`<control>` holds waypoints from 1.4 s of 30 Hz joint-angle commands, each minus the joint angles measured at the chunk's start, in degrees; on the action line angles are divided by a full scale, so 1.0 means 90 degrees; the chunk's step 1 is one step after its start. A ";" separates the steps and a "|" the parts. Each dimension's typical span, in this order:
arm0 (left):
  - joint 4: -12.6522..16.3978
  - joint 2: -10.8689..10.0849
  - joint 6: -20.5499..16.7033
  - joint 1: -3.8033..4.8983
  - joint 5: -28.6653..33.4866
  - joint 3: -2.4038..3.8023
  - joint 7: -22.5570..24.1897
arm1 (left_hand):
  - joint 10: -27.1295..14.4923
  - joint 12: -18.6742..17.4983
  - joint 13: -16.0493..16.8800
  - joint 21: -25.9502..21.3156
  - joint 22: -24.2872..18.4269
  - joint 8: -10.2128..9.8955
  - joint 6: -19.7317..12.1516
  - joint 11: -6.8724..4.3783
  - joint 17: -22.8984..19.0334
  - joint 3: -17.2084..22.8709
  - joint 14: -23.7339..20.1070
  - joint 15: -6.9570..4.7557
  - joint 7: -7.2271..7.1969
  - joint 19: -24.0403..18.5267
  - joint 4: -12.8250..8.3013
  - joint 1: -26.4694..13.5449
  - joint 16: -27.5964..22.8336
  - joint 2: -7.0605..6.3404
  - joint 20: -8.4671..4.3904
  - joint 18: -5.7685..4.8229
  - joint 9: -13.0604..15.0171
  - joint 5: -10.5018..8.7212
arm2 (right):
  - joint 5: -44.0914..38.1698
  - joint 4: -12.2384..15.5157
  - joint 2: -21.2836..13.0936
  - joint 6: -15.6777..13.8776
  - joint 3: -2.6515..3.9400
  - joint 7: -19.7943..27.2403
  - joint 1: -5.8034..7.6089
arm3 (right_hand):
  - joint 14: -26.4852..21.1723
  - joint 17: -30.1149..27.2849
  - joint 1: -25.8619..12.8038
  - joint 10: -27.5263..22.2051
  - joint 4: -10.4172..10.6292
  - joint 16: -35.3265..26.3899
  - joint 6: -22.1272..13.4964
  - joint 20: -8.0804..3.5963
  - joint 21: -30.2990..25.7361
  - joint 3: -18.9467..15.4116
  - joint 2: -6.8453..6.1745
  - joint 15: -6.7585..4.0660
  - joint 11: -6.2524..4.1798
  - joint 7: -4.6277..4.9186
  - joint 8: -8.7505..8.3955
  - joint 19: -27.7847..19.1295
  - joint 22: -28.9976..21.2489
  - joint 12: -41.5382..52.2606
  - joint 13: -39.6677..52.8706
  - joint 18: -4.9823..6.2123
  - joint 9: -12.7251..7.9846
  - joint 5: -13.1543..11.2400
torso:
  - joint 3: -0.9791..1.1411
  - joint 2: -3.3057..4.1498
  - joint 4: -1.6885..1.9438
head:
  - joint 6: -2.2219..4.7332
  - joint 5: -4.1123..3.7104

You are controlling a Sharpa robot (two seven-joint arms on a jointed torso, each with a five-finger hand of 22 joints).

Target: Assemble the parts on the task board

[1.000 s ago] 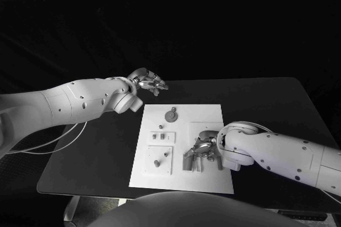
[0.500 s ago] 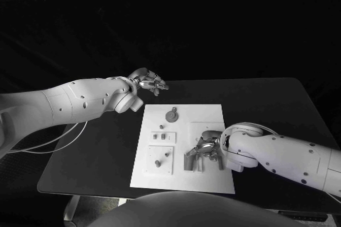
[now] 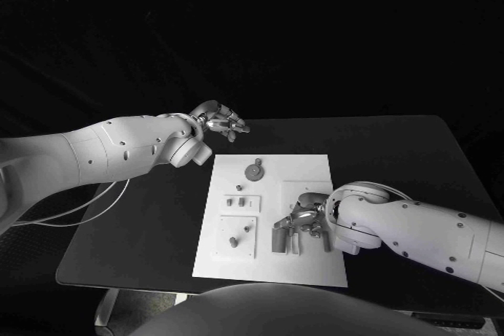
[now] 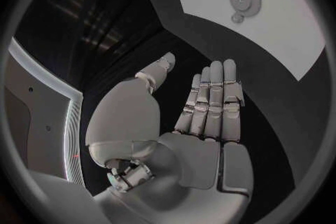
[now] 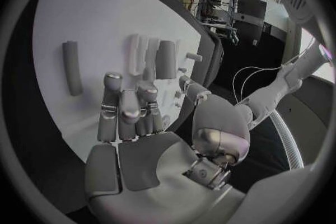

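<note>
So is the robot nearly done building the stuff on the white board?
Not yet, it looks like. Some small pegs already stand in the task board, and a round gear lies near its far end. The right robot hand hovers over loose grey bars, holding nothing clearly. The left robot hand waits, open, past the board.

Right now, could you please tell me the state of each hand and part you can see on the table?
left hand: open, fingers straight, holding nothing, off the board.
right hand: over the task board, fingers bent; grip unclear.
gear: lying flat on the board.
grey bar: lying flat, untouched.
</note>
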 commanded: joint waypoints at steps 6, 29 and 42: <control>0.0013 -0.0002 0.0072 0.0008 -0.0036 0.0004 -0.0013 | -0.0044 0.0006 -0.0008 -0.0036 0.0008 0.0042 -0.0013 -0.0009 0.0008 0.0005 0.0039 0.0007 -0.0008 0.0044 0.0043 -0.0055 -0.0040 -0.0001 -0.0010 0.0085 -0.0007 0.0008 | -0.0102 0.0013 0.0013 -0.0212 0.0000 0.0378 -0.0005 | 0.0014 0.0021 0.0264 -0.0016 -0.0394 0.0019 -0.0011 -0.0024 0.0034 -0.0137 0.1112 -0.0024 -0.0014 0.0027 -0.0009 -0.0032 0.0116 0.0050 0.0008 0.0085 0.0048 0.0052 | -0.0004 0.0002 0.0004 | 0.0001 0.0002; -0.0006 0.0006 0.0096 0.0008 -0.0054 0.0004 -0.0052 | -0.0049 0.0005 -0.0009 -0.0038 0.0015 0.0042 -0.0020 -0.0008 0.0017 0.0009 0.0041 0.0005 -0.0007 0.0045 0.0053 -0.0046 -0.0042 0.0001 -0.0012 0.0088 -0.0009 0.0008 | -0.0346 0.0012 0.0004 -0.0240 -0.0001 0.0642 -0.0006 | 0.0036 0.0023 0.1127 0.0063 -0.1703 0.0009 0.0123 0.0102 0.0063 0.0355 0.1727 0.0035 -0.0002 0.0024 0.0010 -0.0031 0.0088 0.0134 -0.0003 0.0085 0.0063 0.0099 | -0.0001 0.0000 0.0000 | 0.0001 0.0016; -0.0003 -0.0020 0.0124 0.0008 -0.0055 0.0003 -0.0076 | -0.0054 0.0004 -0.0010 -0.0041 0.0019 0.0042 -0.0025 -0.0006 0.0023 0.0005 0.0041 0.0006 -0.0005 0.0045 0.0070 -0.0058 -0.0045 -0.0001 -0.0010 0.0086 -0.0011 0.0007 | -0.0738 0.0270 -0.0228 -0.0634 -0.0001 0.0618 -0.0006 | -0.0169 -0.0206 -0.0209 -0.0142 -0.0078 -0.0044 -0.0438 0.0054 -0.0034 0.0333 -0.0217 0.0090 0.0148 0.0191 -0.0314 -0.0010 0.0018 0.0106 -0.0010 0.0085 -0.0073 -0.0036 | -0.0002 -0.0001 0.0000 | 0.0001 0.0032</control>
